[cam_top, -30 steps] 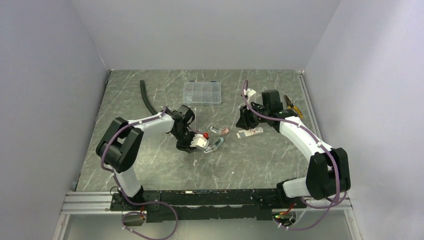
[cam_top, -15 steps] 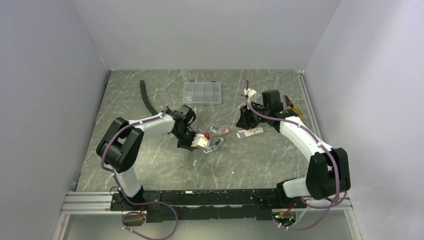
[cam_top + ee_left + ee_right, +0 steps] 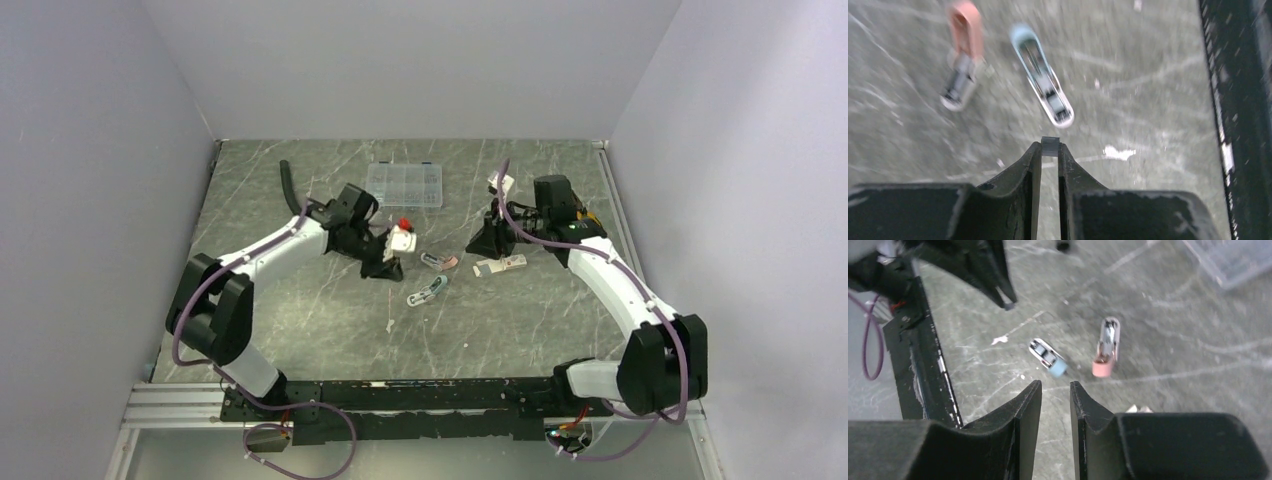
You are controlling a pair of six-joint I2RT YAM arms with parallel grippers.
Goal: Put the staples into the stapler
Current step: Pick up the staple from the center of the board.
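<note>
Grey marbled bench (image 3: 300,330), pale walls | my left hand (image 3: 1049,151) pinched the staples (image 3: 1050,143), a short grey strip at its tips, above the bench near the blue stapler (image 3: 1043,87) | my right hand (image 3: 1055,390) hovered slightly spread, gripping nothing.

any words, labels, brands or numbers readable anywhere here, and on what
None readable.
Print on the small flat white carton with a red mark: too small to read.
The pink mini stapler and the pale blue mini stapler: blurred, no lettering seen.
The thin silvery-grey staple strip in the left claw: plain.
</note>
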